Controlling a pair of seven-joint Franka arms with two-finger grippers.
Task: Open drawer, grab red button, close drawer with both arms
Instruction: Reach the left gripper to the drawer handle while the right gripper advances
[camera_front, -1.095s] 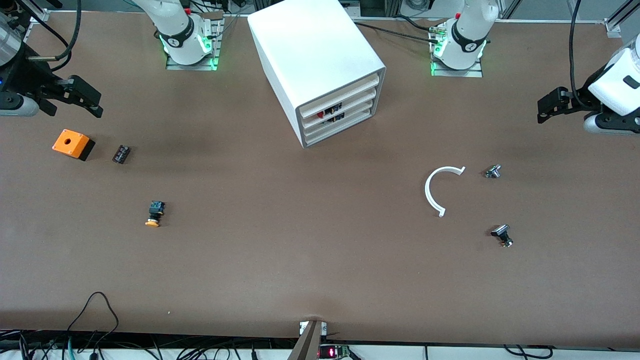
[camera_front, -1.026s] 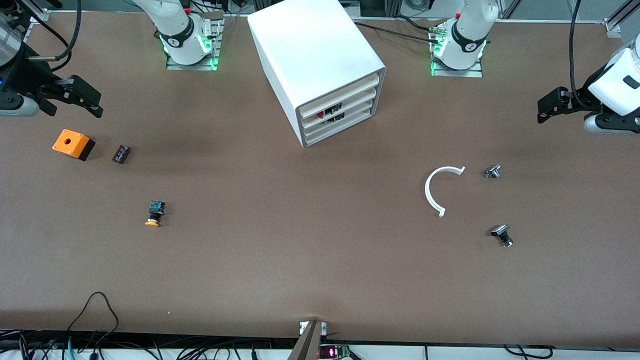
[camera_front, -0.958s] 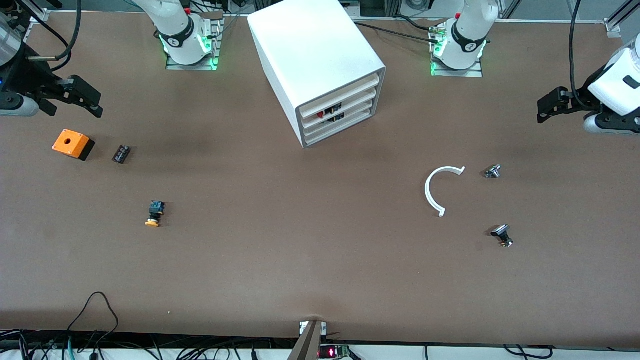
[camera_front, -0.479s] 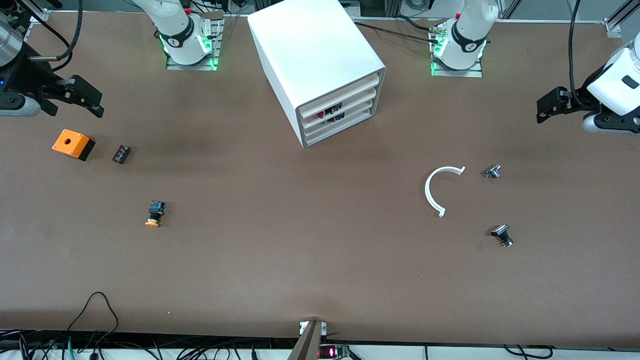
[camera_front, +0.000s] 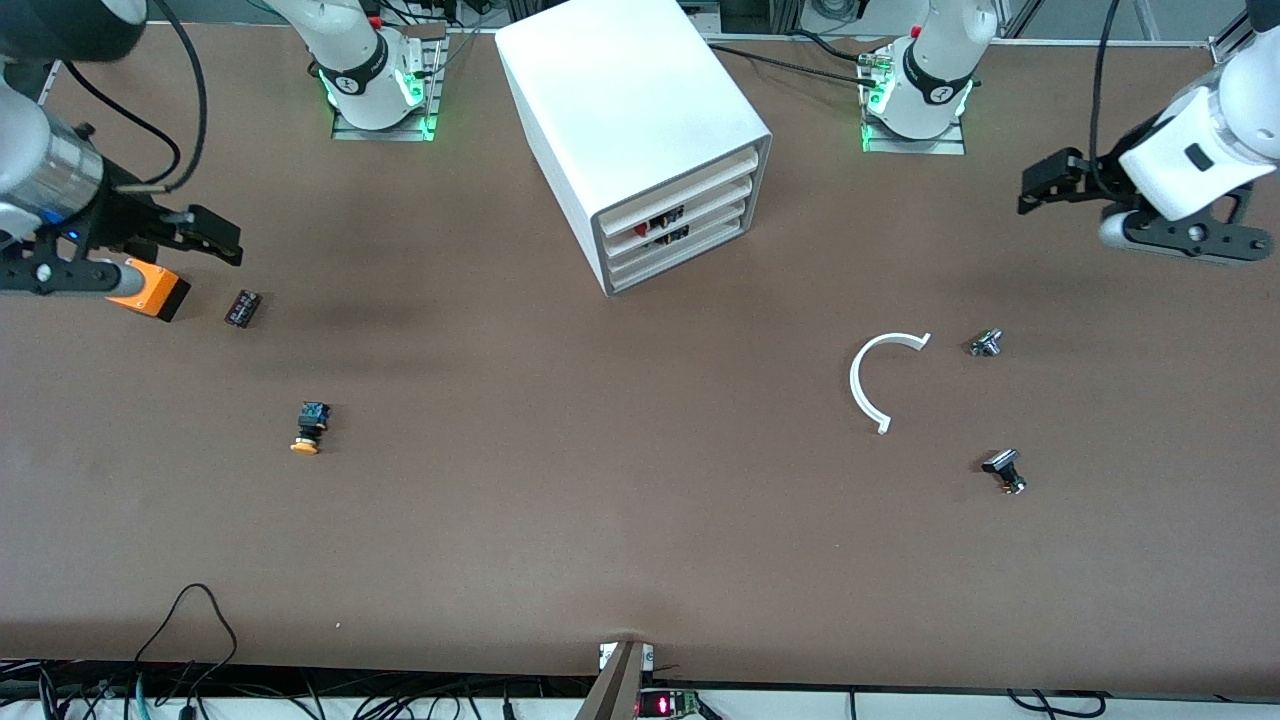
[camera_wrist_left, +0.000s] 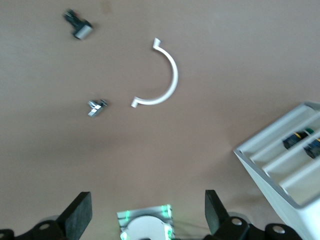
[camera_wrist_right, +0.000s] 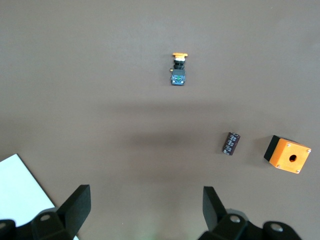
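**Ann:** Both arms have swung inward since a second ago. In the front view, the right gripper (camera_front: 215, 233) now hangs over the orange box (camera_front: 155, 292) and hides part of it. The left gripper (camera_front: 1045, 185) has slid in over the bare worktop (camera_front: 640, 520) at the left arm's end, in the upper part of the frame.

**Ben:** And the cabinet (camera_front: 640, 120)?

**Ann:** Upper middle of the frame, untouched. The drawer (camera_front: 700, 205) is shut in its stack, and the button (camera_front: 641, 229) shows as a red speck at its front.

**Ben:** Left wrist view?

**Ann:** The left gripper (camera_wrist_left: 147, 217) has its jaws spread wide, holding nothing. The cabinet (camera_wrist_left: 280, 170) is in sight with dark parts in the trays, but I can't pick out the red cap. A white arc (camera_wrist_left: 167, 75) lies well apart from it.

**Ben:** Right wrist view?

**Ann:** The right gripper (camera_wrist_right: 145, 207) is spread too, and empty. It sees the orange box (camera_wrist_right: 287, 154) and the orange-capped button (camera_wrist_right: 178, 70), which is the wrong one.

**Ben:** How will the drawer handle?

**Ann:** I'd guess it's light, stiff, smooth plastic. Hook the front panel's lip. The cabinet may skid when pulled, so the other arm should brace it.

**Ben:** And the button?

**Ann:** Tiny and hard, with a domed cap that looks slippery. Pinch it across the squarer body instead.
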